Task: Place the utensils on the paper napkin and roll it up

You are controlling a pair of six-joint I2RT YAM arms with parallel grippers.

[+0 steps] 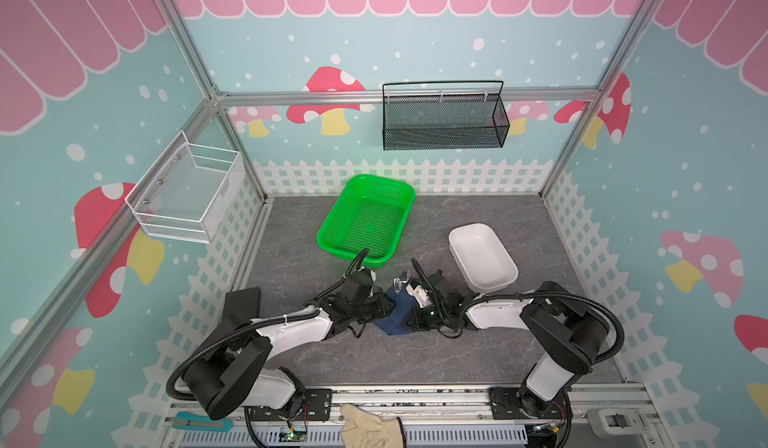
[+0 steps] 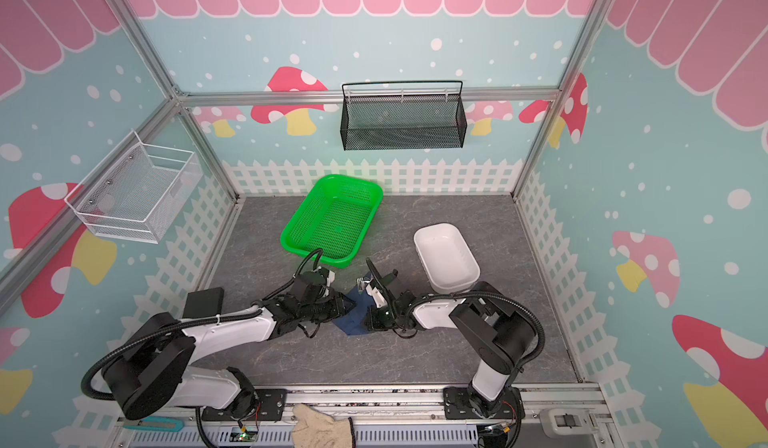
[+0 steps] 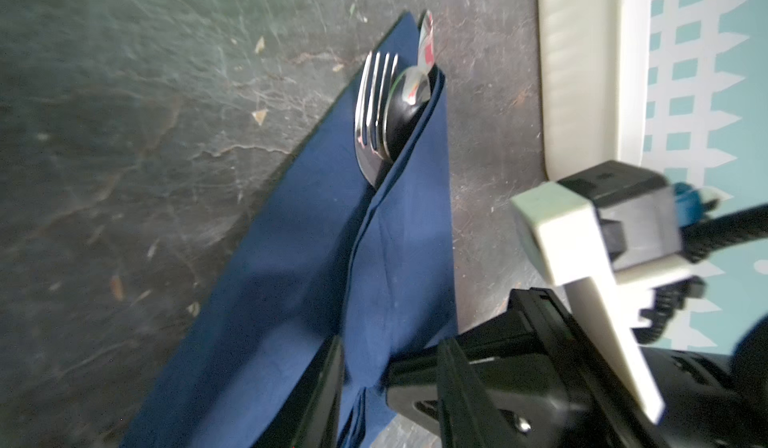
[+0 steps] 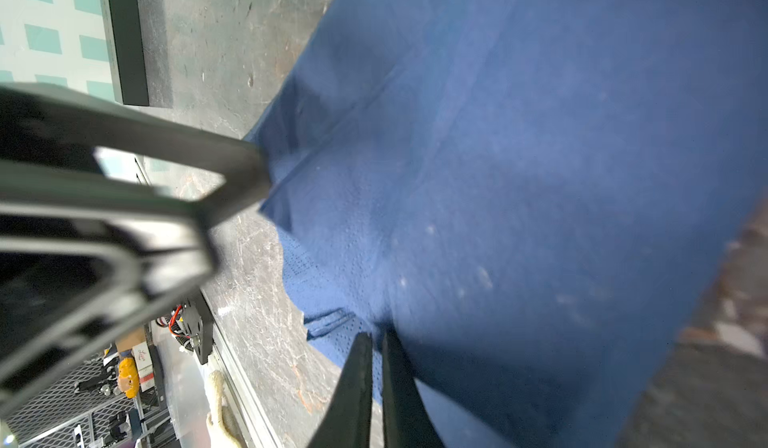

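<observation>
In both top views the two arms meet low in the middle of the frame and cover most of the paper napkin (image 1: pixel 397 313). Only dark blue scraps show between them, with the tips of the utensils (image 1: pixel 400 284) poking out toward the green basket (image 1: pixel 328 234).

The left wrist view shows more: the fork (image 3: pixel 374 105) and spoon (image 3: pixel 409 101) lie side by side inside a fold of the napkin, their handles hidden under the paper. A shiny strip (image 3: pixel 426 38) past the spoon is too blurred to name.

The left claw (image 3: pixel 390 342) is spread, with one finger on each side of the fold. The right claw (image 4: pixel 376 336) is pressed together, pinching the napkin's edge.

The table (image 1: pixel 374 354) is grey, marbled and scuffed. A white tub (image 1: pixel 455 238) sits right of centre. The walls are teal with mushrooms, pink scallops and a white picket fence. A beige glove (image 1: pixel 365 427) on the front rail is cut off by the bottom edge.

A small carton (image 4: pixel 141 358) carries red script that is too blurred to read.
</observation>
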